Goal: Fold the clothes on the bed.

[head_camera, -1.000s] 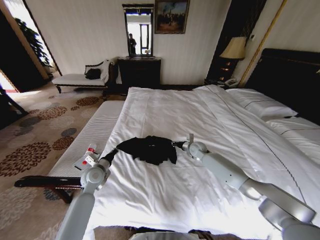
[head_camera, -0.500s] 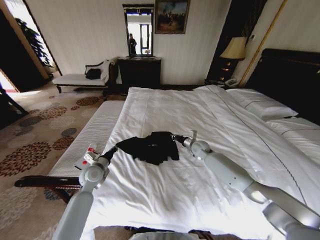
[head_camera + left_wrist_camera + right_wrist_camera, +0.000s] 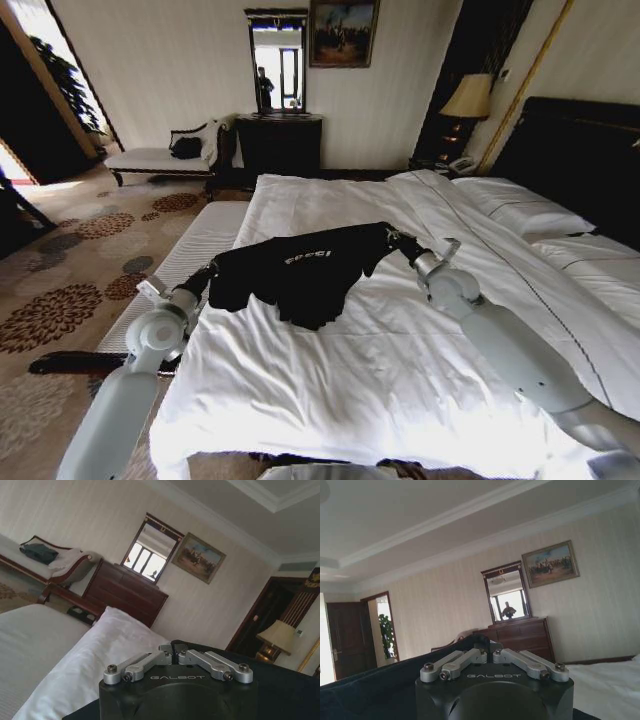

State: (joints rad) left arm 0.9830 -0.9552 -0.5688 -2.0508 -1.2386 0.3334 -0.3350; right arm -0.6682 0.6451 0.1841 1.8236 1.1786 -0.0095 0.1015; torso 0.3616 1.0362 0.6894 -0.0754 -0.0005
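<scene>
Hotel-style bedroom, big white bed [image 3: 380, 370], black T-shirt [image 3: 295, 270] lifted and stretched between both hands above the foot end.
Left hand [image 3: 205, 279] closed on the shirt's left edge near the bed's left side; right hand [image 3: 398, 243] closed on the opposite edge, closer to mid-bed. Shirt hangs spread between them, white chest lettering facing the head camera, lower part sagging down to the sheet. Left wrist view: linkage drawn together, black fabric [image 3: 280, 685] beyond the hand [image 3: 173, 652]. Right wrist view: same, dark cloth [image 3: 380, 680] draped off the pinched hand [image 3: 487, 645]. Striped bench [image 3: 190, 250] runs along the bed's left side, dresser [image 3: 278, 143] with mirror at the far wall.
</scene>
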